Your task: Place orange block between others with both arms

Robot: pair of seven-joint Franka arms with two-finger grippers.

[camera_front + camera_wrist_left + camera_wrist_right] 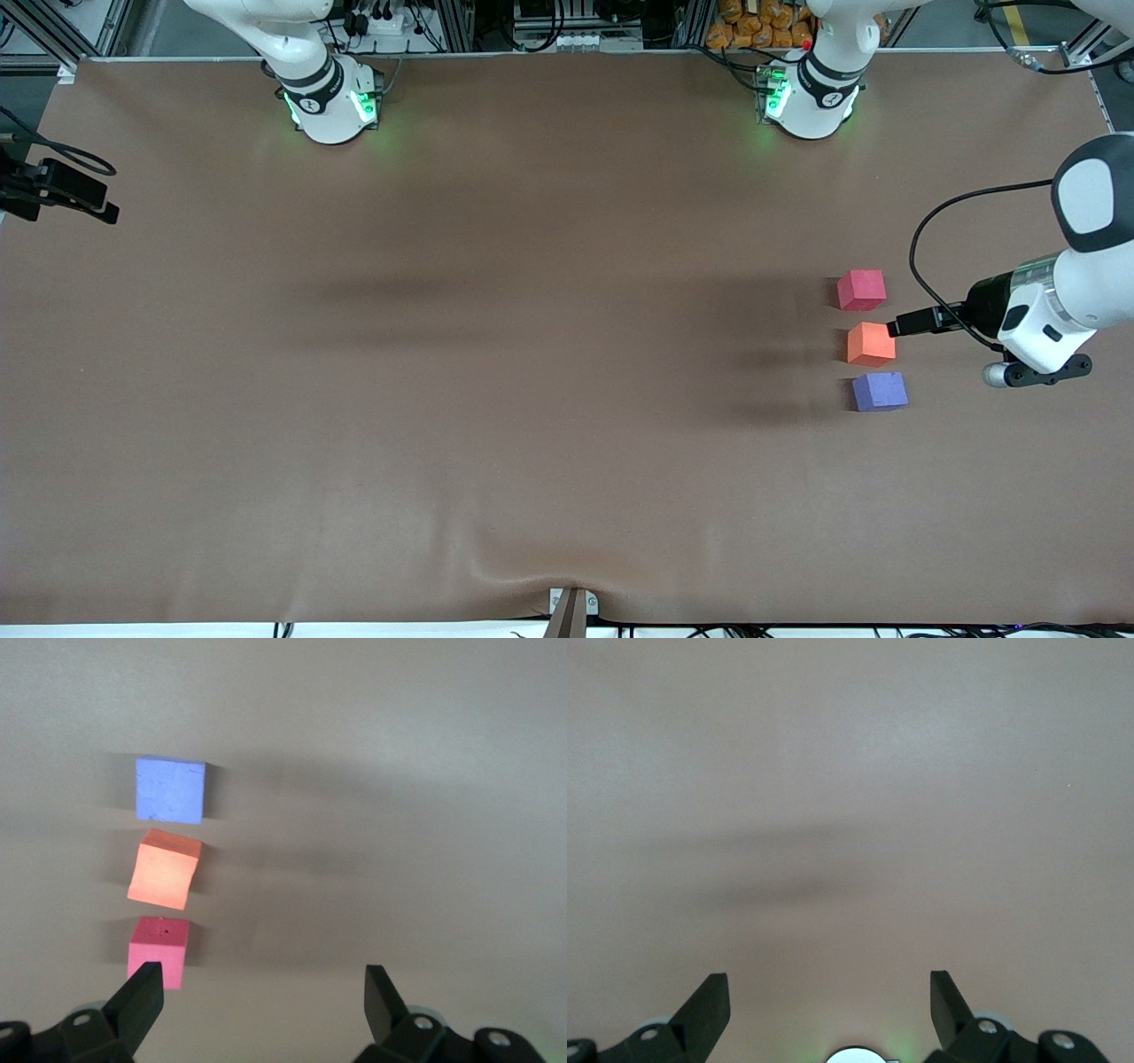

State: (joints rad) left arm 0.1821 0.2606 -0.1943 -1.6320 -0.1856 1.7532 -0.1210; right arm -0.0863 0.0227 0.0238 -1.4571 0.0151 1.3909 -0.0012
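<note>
Right pincer (828,1010) is up over bare desk (443,354), fingers spread wide, nothing held; that arm waits. Toward the left arm's end the three cubes sit in a line, close but apart: pinkish-red cube (861,290) farthest from the front camera, orange block (871,344) between, purple-blue cube (880,391) nearest. Left pincer (263,1005) hangs beside the row, wide, empty.

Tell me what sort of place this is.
Most likely a robotics lab: a brown-covered table bearing only three foam cubes, the orange block between a pinkish-red cube and a purple-blue cube, with aluminium framing and cables along the edge where the arms' bases stand.
</note>
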